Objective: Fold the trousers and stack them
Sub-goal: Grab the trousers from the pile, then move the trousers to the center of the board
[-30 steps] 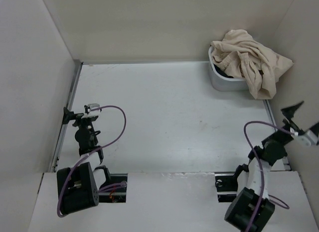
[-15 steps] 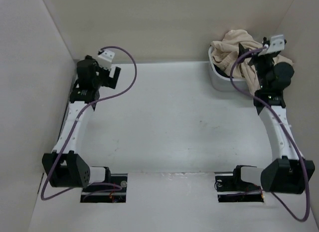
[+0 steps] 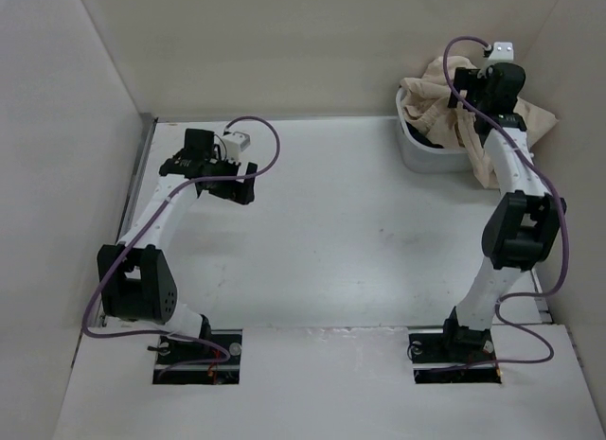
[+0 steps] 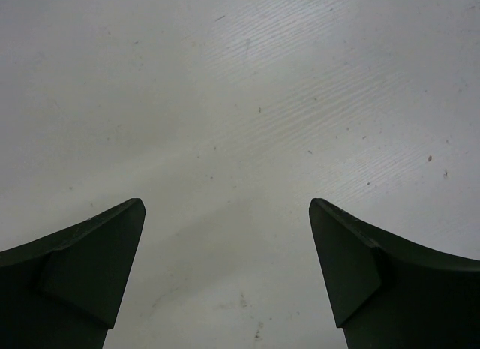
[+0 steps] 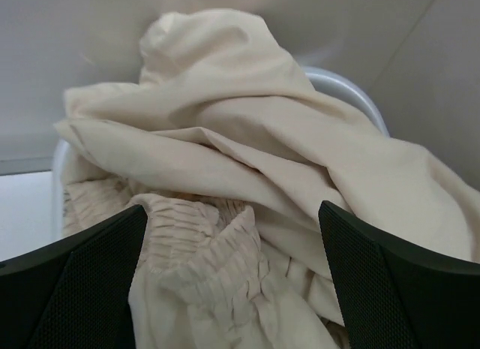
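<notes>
Beige trousers (image 3: 426,97) heaped in the white bin (image 3: 415,156), way over at 1 o'clock.
Right tool (image 5: 231,212) hangs wide open right over them; left tool (image 4: 225,206), also open, hovers over the surface (image 3: 360,222) at 10 o'clock.

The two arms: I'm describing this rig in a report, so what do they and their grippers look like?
The left arm and right arm both have white links and bulky black joints, each with a purple cable running along it. The left gripper and right gripper have dark, wedge-shaped fingers.
</notes>
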Tool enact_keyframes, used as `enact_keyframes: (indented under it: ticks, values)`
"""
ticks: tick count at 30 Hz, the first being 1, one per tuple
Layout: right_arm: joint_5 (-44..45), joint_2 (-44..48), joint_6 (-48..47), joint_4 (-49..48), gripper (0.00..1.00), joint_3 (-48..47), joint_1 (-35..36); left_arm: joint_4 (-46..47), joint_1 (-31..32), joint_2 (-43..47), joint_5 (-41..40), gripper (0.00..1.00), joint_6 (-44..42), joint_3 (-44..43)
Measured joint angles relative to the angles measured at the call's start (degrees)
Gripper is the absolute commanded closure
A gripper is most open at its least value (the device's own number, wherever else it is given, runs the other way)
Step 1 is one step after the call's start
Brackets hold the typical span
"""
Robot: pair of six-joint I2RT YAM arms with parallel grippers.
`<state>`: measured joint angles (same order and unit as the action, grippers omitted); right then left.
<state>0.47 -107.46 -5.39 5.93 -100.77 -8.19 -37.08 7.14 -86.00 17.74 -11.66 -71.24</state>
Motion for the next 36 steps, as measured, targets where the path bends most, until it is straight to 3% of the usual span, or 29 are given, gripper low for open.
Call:
enact_keyframes:
  ticks: [7, 9, 11, 14, 15, 22, 26, 31, 36]
  values:
    - [4.31, -6.05, -0.68, 5.03, 0.02, -2.62, 0.0, -0.48, -0.98, -1.16, -0.37, 0.05, 0.59, 0.0]
    - [4.79, -6.05, -0.81, 5.68, 0.22, -2.51, 0.02, -0.48, -1.38, -1.18, -0.42, 0.05, 0.59, 0.0]
    - [5.2, -6.05, -0.92, 5.7, 0.56, -2.51, 0.02, -0.48, -1.75, -1.33, -0.57, 0.05, 0.59, 0.0]
    - [6.03, -6.05, -1.27, 6.45, 0.96, -2.51, 0.02, -0.48, -1.99, -1.68, -0.9, 0.05, 0.59, 0.0]
    - [6.45, -6.05, -0.96, 6.69, 1.0, -2.51, 0.02, -0.5, -2.01, -1.79, -1.05, 0.05, 0.57, 0.0]
    - [7.26, -3.98, -0.83, 8.96, 1.0, -2.56, 0.81, -0.33, -2.36, -1.75, -1.33, 0.06, 0.57, 0.0]
    - [8.02, -1.84, -0.81, 12.07, 1.0, -6.91, 4.83, 1.38, -3.45, -0.42, -1.62, 0.06, 0.59, 1.03]
    - [9.77, -1.84, -2.56, 13.77, 1.0, -25.53, 28.74, 6.38, -8.63, 5.81, -2.19, 0.06, 4.15, 5.22]
    - [5.68, -2.49, -6.03, 9.35, 1.0, -38.18, 56.06, 10.43, -17.38, 9.49, -2.45, 0.05, 8.44, 6.29]
